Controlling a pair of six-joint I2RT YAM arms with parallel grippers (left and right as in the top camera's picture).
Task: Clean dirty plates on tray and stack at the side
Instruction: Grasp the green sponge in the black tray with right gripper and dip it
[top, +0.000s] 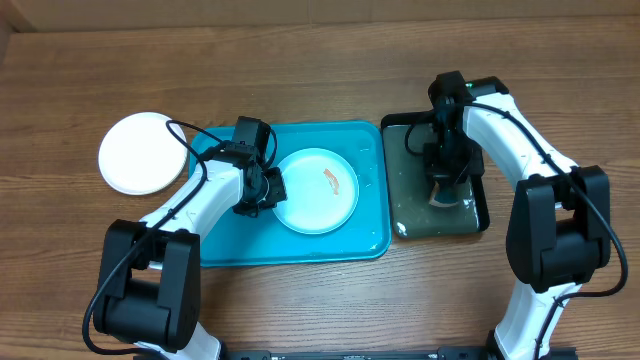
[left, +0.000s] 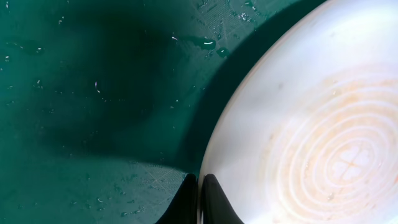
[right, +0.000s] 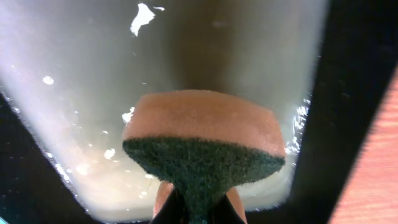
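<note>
- While the step in hand is judged to be the scrubbing of the one plate left on it, the large rectangular teal-blue plastic tray (top: 300, 250) is found mid-table, its long axis running left to right and its floor beaded with water.
- On the right half of the tray a round pale-blue plastic plate (top: 305, 205) is laid flat, face up. Being round, it has no long axis, but its orange-red smear (top: 331, 179) is drawn slantwise, from far left to near right.
- The plate's left rim is pinched by the left gripper (left: 199, 185), whose jaws are drawn close on the thin edge.
- To the right, an orange sponge with a dark green scouring face (right: 205, 143) is clamped in the right gripper (right: 194, 208) over the cloudy water of a small black rectangular basin (top: 412, 215). Whether the sponge is dipped cannot be told.
- For a good scrub, the sponge should be carried left over the tray's rim, pressed flat on the smear and stroked along the streak. The pinch should be held firm, since the wet tray looks slippery.
- Farthest, at the left, a round white plastic plate (top: 143, 152) is set on the wooden table (top: 560, 60), just beside the tray's far-left corner. It is judged to mark the stacking place.
</note>
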